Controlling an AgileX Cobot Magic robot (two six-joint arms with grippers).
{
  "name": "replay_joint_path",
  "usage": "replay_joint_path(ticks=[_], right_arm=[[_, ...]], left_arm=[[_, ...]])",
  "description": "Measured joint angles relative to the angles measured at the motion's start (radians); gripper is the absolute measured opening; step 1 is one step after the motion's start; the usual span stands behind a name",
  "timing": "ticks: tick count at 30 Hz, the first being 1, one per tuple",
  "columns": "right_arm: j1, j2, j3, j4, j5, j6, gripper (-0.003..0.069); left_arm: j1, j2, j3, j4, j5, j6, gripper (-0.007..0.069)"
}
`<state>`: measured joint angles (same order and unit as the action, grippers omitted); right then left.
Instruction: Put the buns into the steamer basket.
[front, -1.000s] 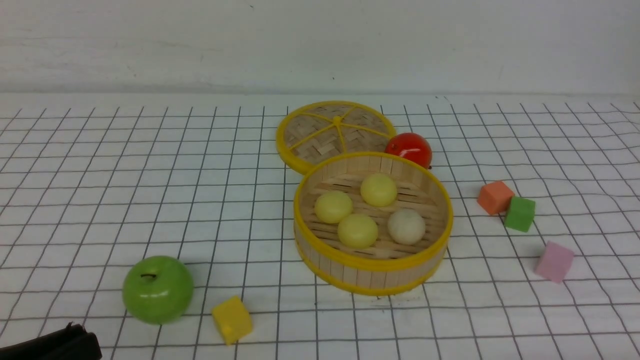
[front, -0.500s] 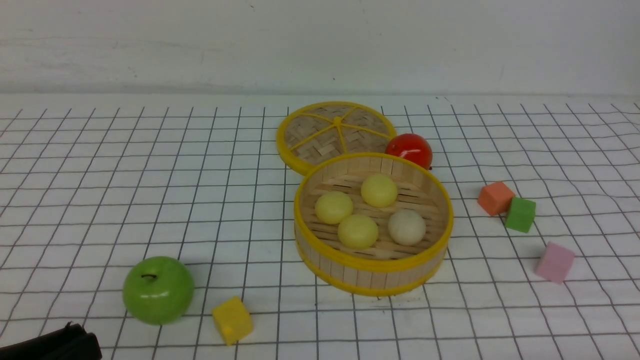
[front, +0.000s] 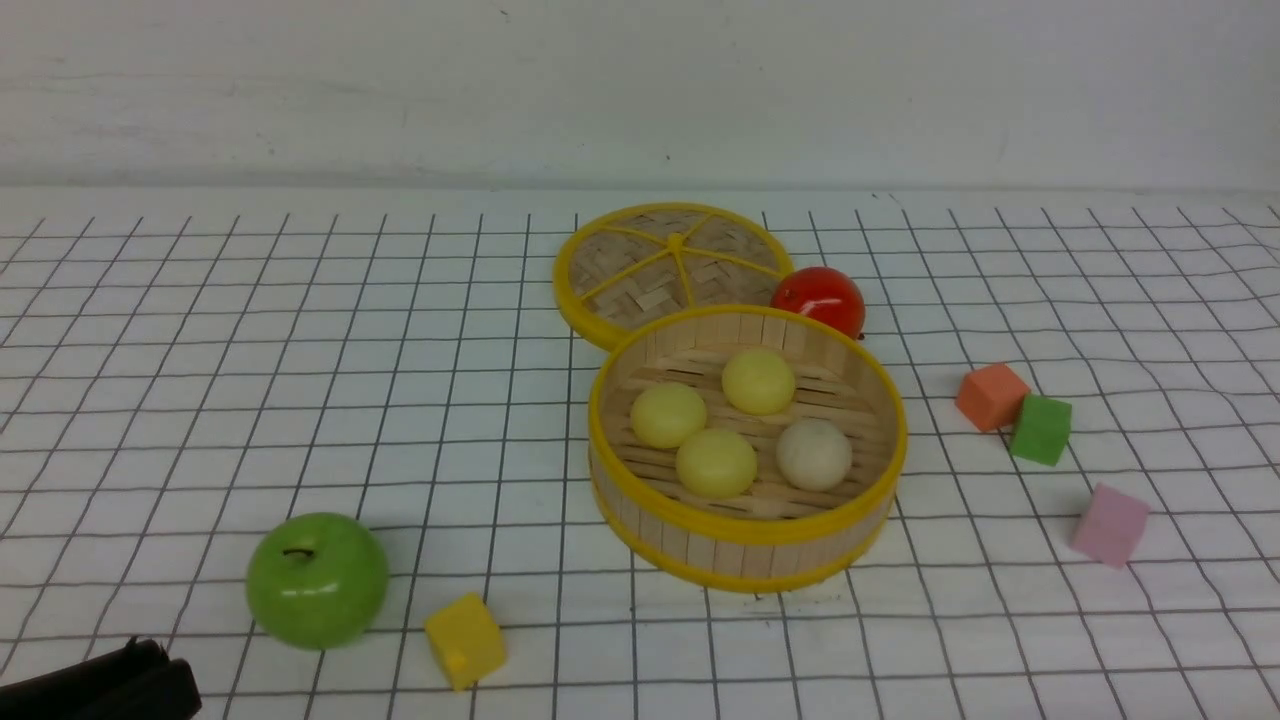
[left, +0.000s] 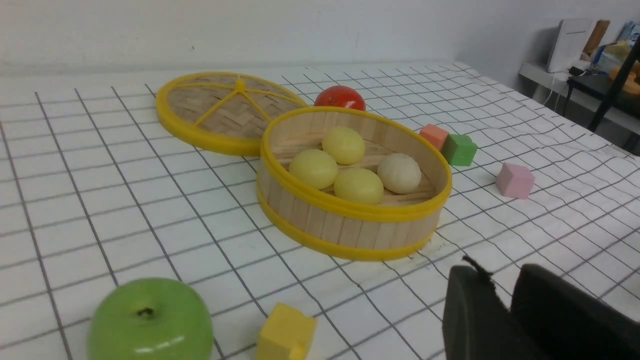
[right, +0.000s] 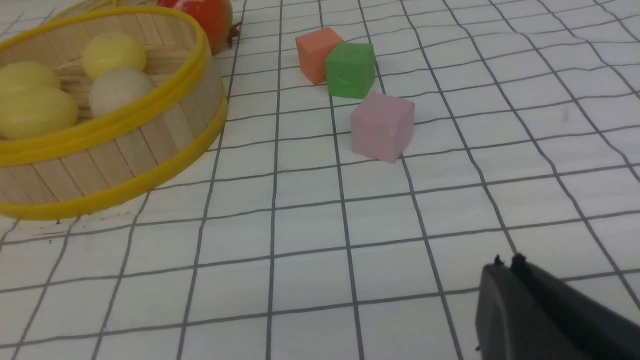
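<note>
We count four buns (front: 740, 422) inside steamer basket (front: 742, 532), none outside it on tabletop (front: 200, 400). We judge placing step done. Left hand (left: 507, 310) partly open and right hand (right: 507, 265) clenched, both empty, well apart from basket. Next: nothing to grasp; stay clear.

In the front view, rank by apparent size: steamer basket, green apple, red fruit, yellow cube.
1. steamer basket, clearly the largest.
2. green apple.
3 and 4. red fruit and yellow cube: unsure. They look close in size; the fruit sits farther back, partly hidden behind the basket, and the cube is nearer the camera.
</note>
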<state>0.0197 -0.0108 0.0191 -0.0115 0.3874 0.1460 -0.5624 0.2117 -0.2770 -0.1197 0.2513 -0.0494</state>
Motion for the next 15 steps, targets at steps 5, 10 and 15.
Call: replay_joint_path(ticks=[5, 10, 15], right_arm=[[0.000, 0.000, 0.000, 0.001, 0.000, 0.000, -0.0003], [0.000, 0.000, 0.000, 0.001, 0.000, 0.000, 0.0000], [0.000, 0.000, 0.000, 0.001, 0.000, 0.000, 0.0003]], left_arm=[[0.146, -0.015, 0.028, 0.029, -0.090, -0.005, 0.0080], [0.382, -0.145, 0.139, 0.022, -0.115, -0.060, -0.0013], [0.478, -0.222, 0.296, 0.019, -0.025, -0.089, -0.0013]])
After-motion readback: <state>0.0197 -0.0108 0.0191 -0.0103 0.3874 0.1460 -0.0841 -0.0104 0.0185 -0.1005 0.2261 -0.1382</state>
